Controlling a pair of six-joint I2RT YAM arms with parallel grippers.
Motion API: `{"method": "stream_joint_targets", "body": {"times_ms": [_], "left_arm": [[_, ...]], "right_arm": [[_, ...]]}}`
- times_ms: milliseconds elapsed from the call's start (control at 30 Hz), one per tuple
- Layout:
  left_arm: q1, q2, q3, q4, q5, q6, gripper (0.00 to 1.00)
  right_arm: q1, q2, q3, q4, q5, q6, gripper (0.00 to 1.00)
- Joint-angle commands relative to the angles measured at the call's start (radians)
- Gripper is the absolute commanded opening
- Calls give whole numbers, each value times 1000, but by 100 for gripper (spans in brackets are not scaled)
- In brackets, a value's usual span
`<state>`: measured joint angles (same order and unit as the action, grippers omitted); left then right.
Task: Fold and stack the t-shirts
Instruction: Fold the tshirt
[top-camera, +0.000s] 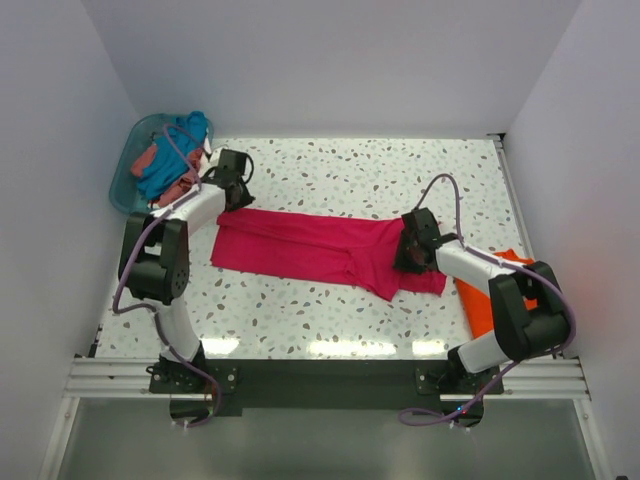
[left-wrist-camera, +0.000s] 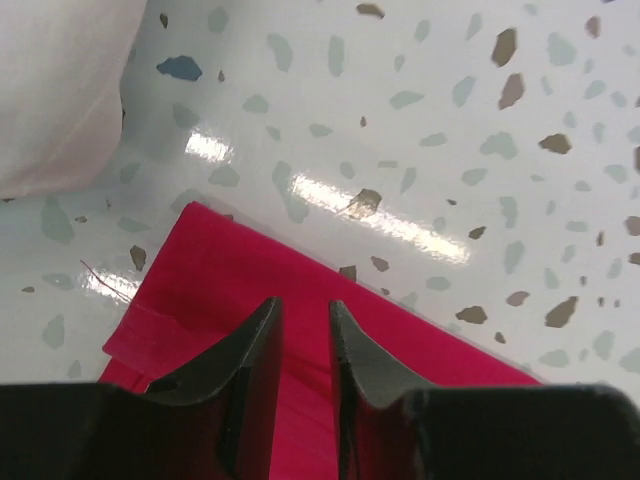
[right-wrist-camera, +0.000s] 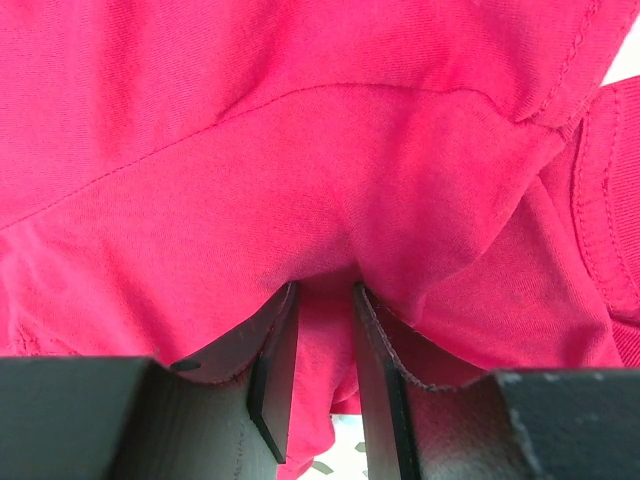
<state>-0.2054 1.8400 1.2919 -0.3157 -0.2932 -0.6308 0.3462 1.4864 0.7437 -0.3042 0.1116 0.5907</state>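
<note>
Pink tee (top-camera: 320, 245) lies stretched mid-table, one end pinched: left gripper (left-wrist-camera: 305, 345) open above its corner, right gripper (right-wrist-camera: 322, 330) on a bunched fold, probably getting it ready for the next fold.

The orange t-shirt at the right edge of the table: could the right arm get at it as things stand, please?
Probably not right away: the right gripper is shut on the magenta t-shirt, and the orange t-shirt lies partly under that arm, so it would have to let go first.

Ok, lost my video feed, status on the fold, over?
Right gripper shut on magenta shirt. Left gripper over its far corner, jaws open. Nothing blocking.
</note>
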Motion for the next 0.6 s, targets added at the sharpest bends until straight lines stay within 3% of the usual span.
{"method": "stream_joint_targets", "body": {"times_ms": [0,300,567], "left_arm": [[0,25,9,-37,-44,28,29],[0,-76,-161,18,-24,-3,29],[1,-125,-213,23,-3,-13,29]], "right_arm": [[-9,28,11,33,-10,-9,33],[-32,0,5,31,-27,-23,33],[-46,-15,-1,30,-38,-28,33]]}}
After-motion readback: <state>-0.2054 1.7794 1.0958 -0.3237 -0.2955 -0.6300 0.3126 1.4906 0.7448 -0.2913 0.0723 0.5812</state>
